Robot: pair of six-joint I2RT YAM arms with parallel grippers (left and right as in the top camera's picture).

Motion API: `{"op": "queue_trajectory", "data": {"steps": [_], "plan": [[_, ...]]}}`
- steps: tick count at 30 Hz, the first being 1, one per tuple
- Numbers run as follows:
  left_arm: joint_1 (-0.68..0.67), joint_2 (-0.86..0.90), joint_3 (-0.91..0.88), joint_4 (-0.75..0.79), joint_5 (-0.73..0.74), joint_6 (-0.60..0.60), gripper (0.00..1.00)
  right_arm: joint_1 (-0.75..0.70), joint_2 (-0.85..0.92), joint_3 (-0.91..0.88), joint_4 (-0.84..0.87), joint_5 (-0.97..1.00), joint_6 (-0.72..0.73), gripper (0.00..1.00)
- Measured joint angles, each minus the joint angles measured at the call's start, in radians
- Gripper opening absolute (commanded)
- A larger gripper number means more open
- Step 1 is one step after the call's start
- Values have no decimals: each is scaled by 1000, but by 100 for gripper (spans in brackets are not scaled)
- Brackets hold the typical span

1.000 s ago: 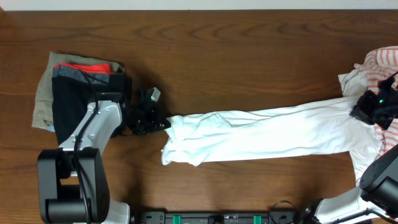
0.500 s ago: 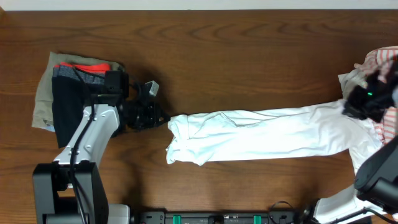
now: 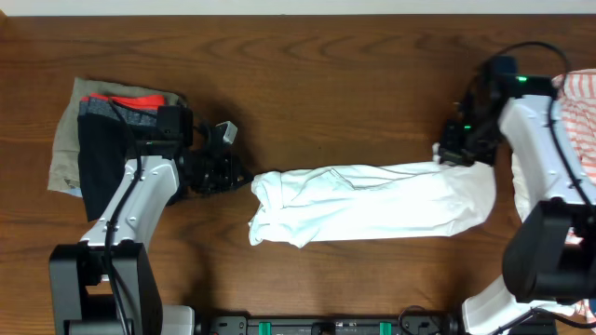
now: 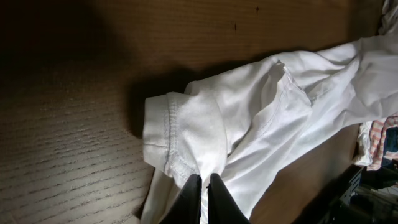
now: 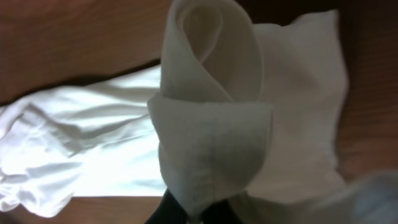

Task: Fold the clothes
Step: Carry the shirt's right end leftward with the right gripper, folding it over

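A white shirt (image 3: pixel 372 200) lies stretched lengthwise across the middle of the dark wooden tabletop (image 3: pixel 354 74), bunched into a long band between 2 robot arms. The left gripper (image 3: pixel 244 181), its fingers pressed together, pinches the stitched hem at the band's left end, where the cloth folds over on itself. The right gripper (image 3: pixel 453 156), likewise closed, pinches the opposite end, holding up a loop of fabric that curls over above the rest of the shirt in the wrist view. A stack of folded garments (image 3: pixel 98 154) in tan, black, grey and orange sits near the tabletop's left edge. A white, orange-striped garment (image 3: pixel 579 98) lies heaped at the far right edge.
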Motion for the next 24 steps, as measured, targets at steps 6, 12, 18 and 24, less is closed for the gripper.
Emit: {"op": "queue_trajectory", "data": {"steps": [6,12,18,24], "plan": [[0,0,0,0,0,0,7,130,0,0,-1,0,73,1],[0,0,0,0,0,0,7,224,0,0,2,1,134,1],[0,0,0,0,0,0,7,301,0,0,7,5,181,2],[0,0,0,0,0,0,7,357,0,0,13,5,209,14]]}}
